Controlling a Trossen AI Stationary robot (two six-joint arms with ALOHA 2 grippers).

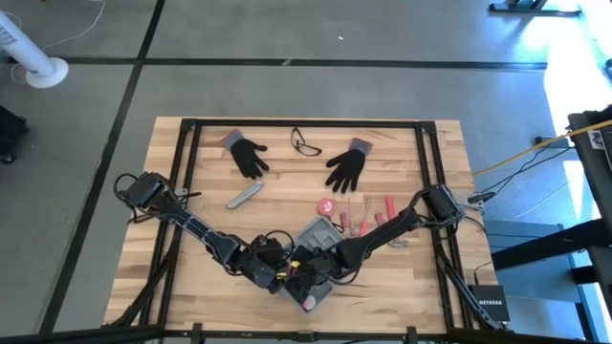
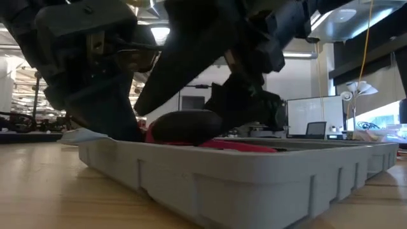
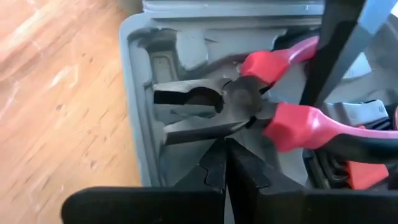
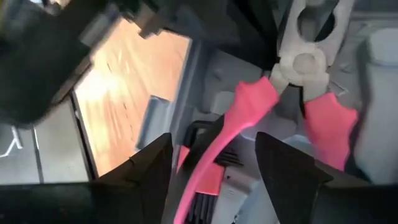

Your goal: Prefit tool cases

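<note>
The blue-grey tool case (image 1: 314,232) lies open near the table's front edge, its moulded recesses facing up (image 3: 134,93). Red-handled pliers (image 3: 242,106) lie inside it, their dark head over a recess and their handles spread. My left gripper (image 3: 227,149) is shut, its tips right at the pliers' joint. My right gripper (image 4: 214,140) is open over the case. Its fingers stand on either side of one pink-red handle (image 4: 239,118), apart from it. In the low view both grippers hang over the case wall (image 2: 254,184). My left gripper comes slanting down into the case, its shut fingertips (image 3: 217,158) at the pliers' joint (image 3: 239,99), beside the lower jaw. Whether they touch the pliers I cannot tell. The pliers lie with a handle sticking up above the case's rim.
Two black gloves (image 1: 249,156) (image 1: 346,169) and a pair of glasses (image 1: 306,143) lie at the far side. A slim grey bar (image 1: 244,197) lies left of centre. Several red-handled tools (image 1: 363,218) lie right of the case. Bare wood shows at the near left.
</note>
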